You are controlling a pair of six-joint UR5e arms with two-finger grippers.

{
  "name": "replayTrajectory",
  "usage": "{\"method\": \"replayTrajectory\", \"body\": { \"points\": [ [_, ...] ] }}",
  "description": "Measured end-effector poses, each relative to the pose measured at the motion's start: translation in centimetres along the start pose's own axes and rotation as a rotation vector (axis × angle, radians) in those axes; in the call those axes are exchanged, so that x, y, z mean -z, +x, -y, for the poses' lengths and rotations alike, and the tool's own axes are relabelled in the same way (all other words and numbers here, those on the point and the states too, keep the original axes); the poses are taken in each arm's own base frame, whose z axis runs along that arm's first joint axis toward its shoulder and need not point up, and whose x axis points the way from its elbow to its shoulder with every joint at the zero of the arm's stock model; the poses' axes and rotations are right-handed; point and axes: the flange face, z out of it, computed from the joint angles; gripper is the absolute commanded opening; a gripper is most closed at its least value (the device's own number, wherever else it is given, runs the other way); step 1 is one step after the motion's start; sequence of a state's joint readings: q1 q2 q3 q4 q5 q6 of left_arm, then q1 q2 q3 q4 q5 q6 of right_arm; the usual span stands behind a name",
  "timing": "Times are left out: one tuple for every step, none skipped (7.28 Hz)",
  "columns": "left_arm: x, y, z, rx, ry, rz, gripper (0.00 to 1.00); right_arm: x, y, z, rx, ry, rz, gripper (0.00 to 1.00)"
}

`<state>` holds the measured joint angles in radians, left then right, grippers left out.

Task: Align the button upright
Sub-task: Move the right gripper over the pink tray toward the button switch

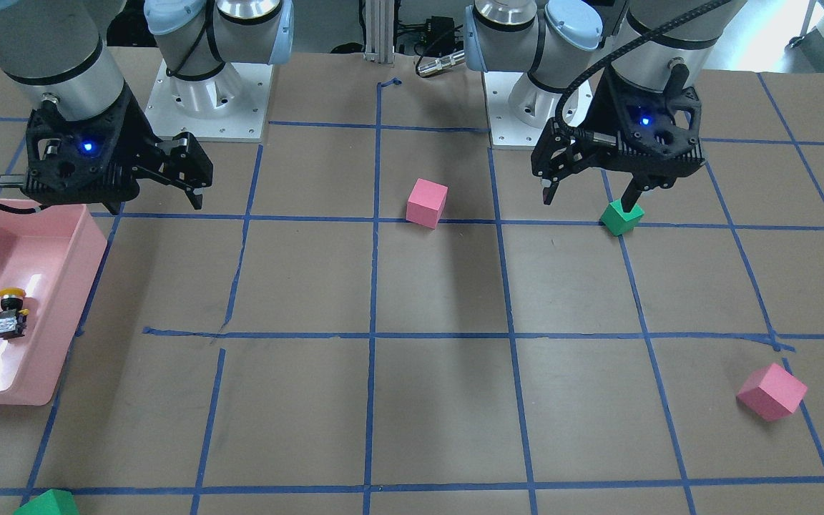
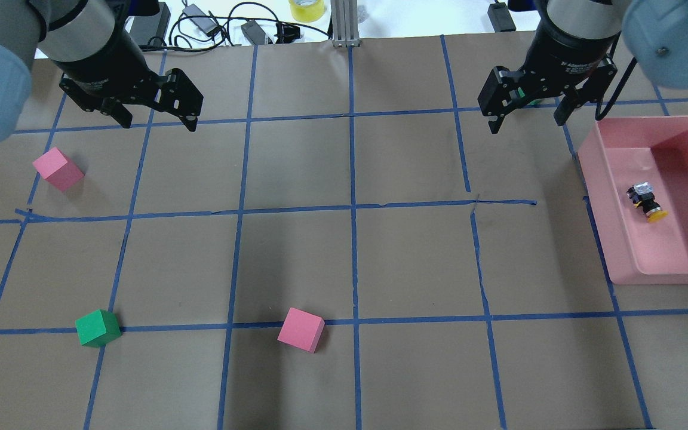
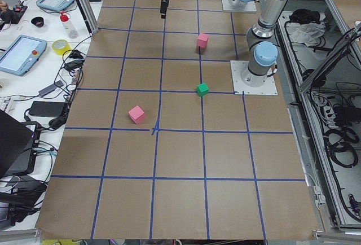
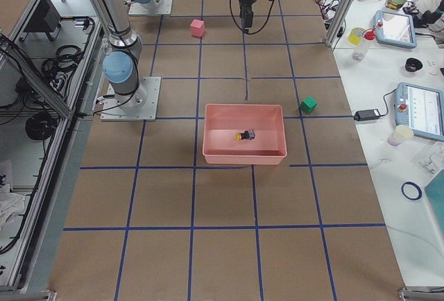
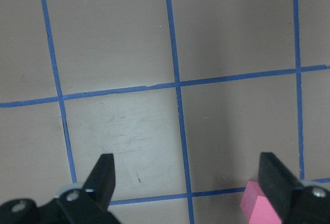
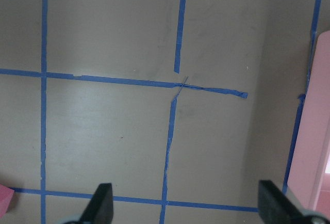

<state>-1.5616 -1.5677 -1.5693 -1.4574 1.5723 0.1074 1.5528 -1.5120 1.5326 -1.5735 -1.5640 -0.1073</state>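
Note:
The button (image 2: pixel 646 202) lies on its side inside the pink bin (image 2: pixel 604 197) at the table's right. Its yellow cap points toward the robot's side and its silvery base points away; it also shows in the front view (image 1: pixel 10 315). My right gripper (image 2: pixel 526 124) hangs open and empty above the table, beyond the bin's far left corner. In the right wrist view (image 6: pixel 186 206) only bare paper, a corner of a pink cube and the bin's edge (image 6: pixel 314 131) show. My left gripper (image 2: pixel 159 124) is open and empty over the far left of the table; it also shows in the left wrist view (image 5: pixel 188 182).
A pink cube (image 2: pixel 57 169) lies near the left gripper. A green cube (image 2: pixel 98 327) and another pink cube (image 2: pixel 300 329) lie on the near side. A second green cube (image 2: pixel 526 95) is partly hidden behind the right gripper. Blue tape gridlines cross the brown paper.

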Motion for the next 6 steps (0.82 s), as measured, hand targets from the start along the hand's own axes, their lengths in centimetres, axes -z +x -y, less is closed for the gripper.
{"method": "replayTrajectory", "body": {
  "points": [
    [0.0,0.0,0.0,0.0,0.0,0.0,1.0,0.0,0.02,-0.03,-0.002,-0.002,-0.001,1.0],
    [0.0,0.0,0.0,-0.001,0.0,0.0,1.0,0.03,0.08,-0.02,-0.002,0.0,-0.007,1.0],
    [0.0,0.0,0.0,-0.001,0.0,0.0,1.0,0.06,0.12,0.0,-0.001,0.002,-0.014,1.0],
    [0.0,-0.02,0.0,-0.001,0.0,0.0,1.0,0.06,0.12,0.0,0.0,0.002,-0.017,1.0],
    [-0.01,-0.08,0.01,0.001,-0.001,0.0,1.0,0.02,0.13,-0.04,0.0,-0.001,-0.02,1.0],
    [-0.01,-0.12,0.02,0.002,0.0,0.0,1.0,0.11,0.11,-0.16,0.0,-0.002,-0.021,1.0]
  ]
}}
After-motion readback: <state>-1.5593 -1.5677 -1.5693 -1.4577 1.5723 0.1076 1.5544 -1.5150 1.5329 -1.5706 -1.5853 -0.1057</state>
